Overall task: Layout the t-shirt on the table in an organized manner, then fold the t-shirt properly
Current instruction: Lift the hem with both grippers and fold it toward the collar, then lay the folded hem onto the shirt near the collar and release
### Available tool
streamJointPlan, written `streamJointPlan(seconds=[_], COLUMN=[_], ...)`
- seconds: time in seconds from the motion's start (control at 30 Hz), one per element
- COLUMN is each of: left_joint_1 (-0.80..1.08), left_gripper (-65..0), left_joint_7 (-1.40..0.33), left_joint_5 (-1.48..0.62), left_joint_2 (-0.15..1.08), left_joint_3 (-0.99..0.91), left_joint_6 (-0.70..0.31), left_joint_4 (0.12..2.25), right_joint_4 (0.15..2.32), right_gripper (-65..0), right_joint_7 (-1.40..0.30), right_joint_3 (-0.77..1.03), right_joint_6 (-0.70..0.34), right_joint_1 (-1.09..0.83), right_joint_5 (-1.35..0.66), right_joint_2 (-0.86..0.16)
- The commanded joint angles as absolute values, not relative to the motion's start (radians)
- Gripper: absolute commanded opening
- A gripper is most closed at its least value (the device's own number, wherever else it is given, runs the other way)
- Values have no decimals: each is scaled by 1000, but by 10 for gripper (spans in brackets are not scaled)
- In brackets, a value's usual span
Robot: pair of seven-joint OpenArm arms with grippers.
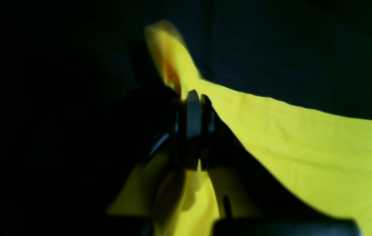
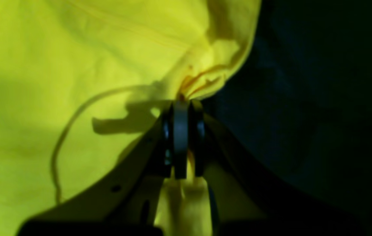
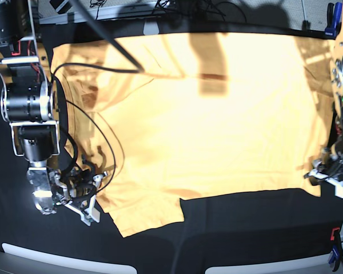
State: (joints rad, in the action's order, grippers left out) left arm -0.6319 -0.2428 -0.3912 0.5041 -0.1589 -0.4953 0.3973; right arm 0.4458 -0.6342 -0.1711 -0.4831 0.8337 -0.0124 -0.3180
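Both sets of jaws pinch the t-shirt (image 3: 217, 131) edges

The t-shirt (image 3: 217, 131) lies spread flat on the table (image 3: 246, 228), reaching from the far edge toward the near side. The right gripper (image 3: 94, 208) sits at the shirt's near-left corner, the left gripper (image 3: 323, 174) at its near-right corner, each pinching the cloth edge.
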Motion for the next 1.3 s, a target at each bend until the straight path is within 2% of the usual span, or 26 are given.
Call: streamJointPlan(seconds=[0.0, 0.2, 0.33, 0.5, 0.63, 0.83, 1.27], left_joint_1=[-633, -446, -342, -239, -179, -93, 177], left_gripper=[-650, -650, -650, -650, -650, -650, -650], left_joint_7=[-229, -254, -255, -276, -368, -455, -471], left_joint_5=[-406, -490, -506, -508, -587, -641, -628], left_joint_2=[530, 546, 546, 546, 546, 546, 546], left_joint_3=[-162, -163, -179, -263, -347, -435, -465], left_joint_6=[-501, -482, -403, -404, -404, -421, -422], left_joint_4=[457, 715, 854, 1004, 1086, 1176, 1337], right_joint_4=[474, 650, 889, 1208, 1399, 1586, 1896], right_gripper=[-650, -650, -650, -650, -650, -650, -650], right_joint_7=[-632, -680, -712, -752, -802, -817, -820], right_joint_3=[-170, -170, -170, -162, -102, 34, 263], right_joint_6=[-496, -502, -501, -464, -447, -448, -495], right_joint_1=[874, 776, 634, 449, 334, 169, -202], right_joint_5=[-32, -91, -90, -106, -192, -199, -199], right_joint_2=[-338, -392, -427, -488, -529, -531, -529])
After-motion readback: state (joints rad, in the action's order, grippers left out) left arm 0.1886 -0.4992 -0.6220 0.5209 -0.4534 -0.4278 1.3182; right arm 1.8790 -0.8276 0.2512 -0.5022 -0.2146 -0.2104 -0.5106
